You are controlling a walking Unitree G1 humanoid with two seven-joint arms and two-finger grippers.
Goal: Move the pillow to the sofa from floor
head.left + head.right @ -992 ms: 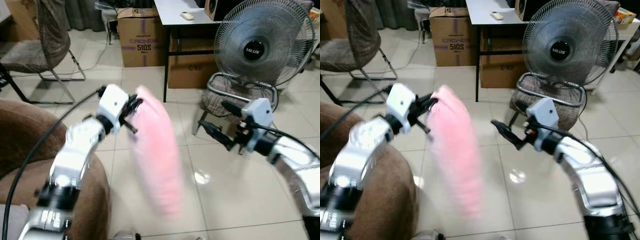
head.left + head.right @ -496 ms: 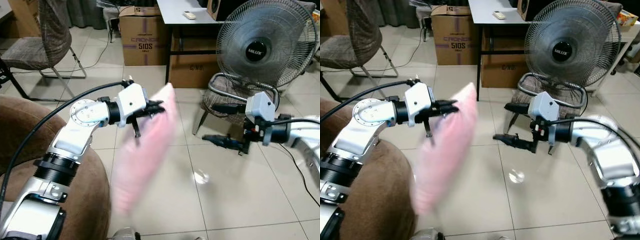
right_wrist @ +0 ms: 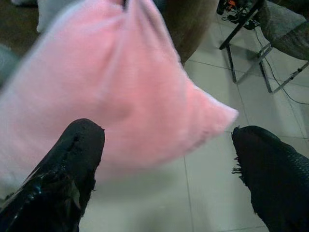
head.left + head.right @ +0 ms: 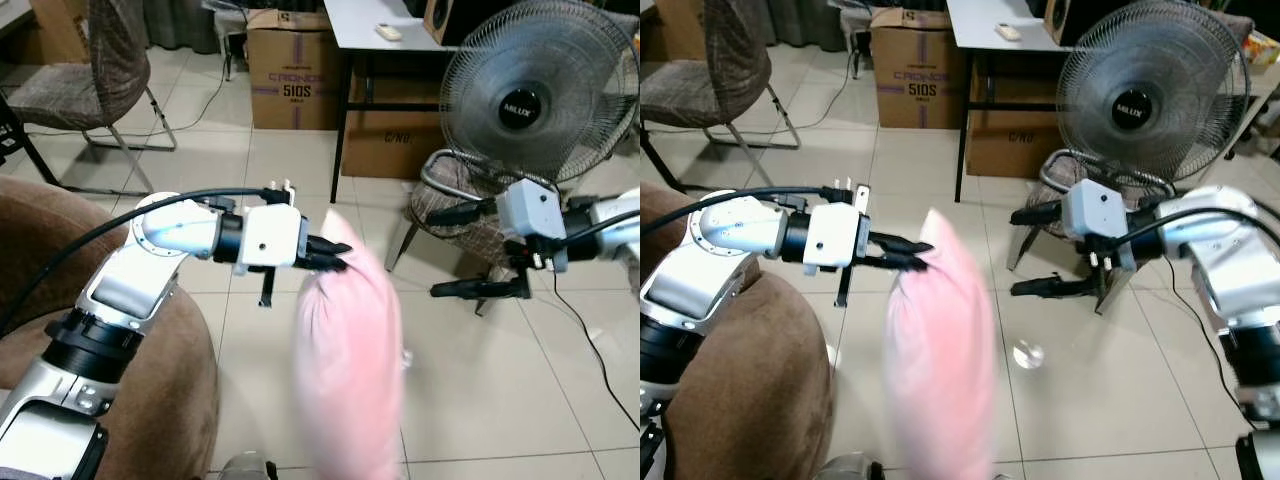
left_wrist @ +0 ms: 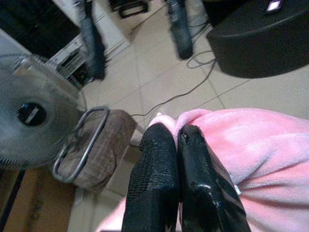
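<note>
Now pillow hangs from left gripper, pinched corner

A pink pillow at the centre of the frame looks soft and fleecy, a matt plush cloth. The left tool pinching its corner has black fingers with a finely textured, rubbery surface, partly glossy. The right tool has the same black, rough-grained fingers. The arms are polished silver metal with white plastic housings. At lower left, the sofa is brown matt cloth. The floor is glossy pale tile. At the top, matt brown cardboard boxes and a wire-metal fan.
</note>
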